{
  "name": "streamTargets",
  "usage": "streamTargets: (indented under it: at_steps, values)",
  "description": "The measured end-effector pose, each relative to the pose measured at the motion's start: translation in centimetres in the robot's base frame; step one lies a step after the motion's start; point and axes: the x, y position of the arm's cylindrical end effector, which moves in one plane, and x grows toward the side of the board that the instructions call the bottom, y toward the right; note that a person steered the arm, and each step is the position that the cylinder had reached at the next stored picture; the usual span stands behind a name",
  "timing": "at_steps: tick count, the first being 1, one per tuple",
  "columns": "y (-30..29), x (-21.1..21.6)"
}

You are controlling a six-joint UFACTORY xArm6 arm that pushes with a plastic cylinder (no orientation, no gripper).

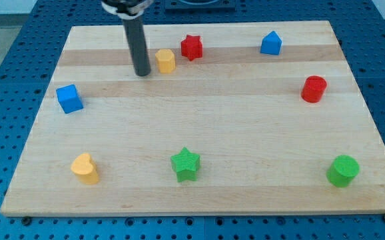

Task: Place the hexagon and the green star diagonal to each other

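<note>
End effector, a plain rod with no jaws and holding nothing, rests its tip (142,73) just left of the yellow hexagon (165,61).

The green star (185,164) sits well apart, near the bench (246,193) bottom edge and slightly right of the hexagon. Judgement: the hexagon already lies up-left of the star; a short, centred push from the tip should set a clear diagonal without striking the red star (192,47) just beyond it. Whether tip and hexagon touch cannot be told. The arm above the rod is cut off at the view's top.
</note>
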Motion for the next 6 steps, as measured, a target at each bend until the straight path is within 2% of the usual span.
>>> streamTargets:
  at_steps: [1,3,5,6]
  values:
    - [-5.1,-1.3]
    - [4.3,-3.2]
    - [13.9,3.9]
    - [11.4,8.1]
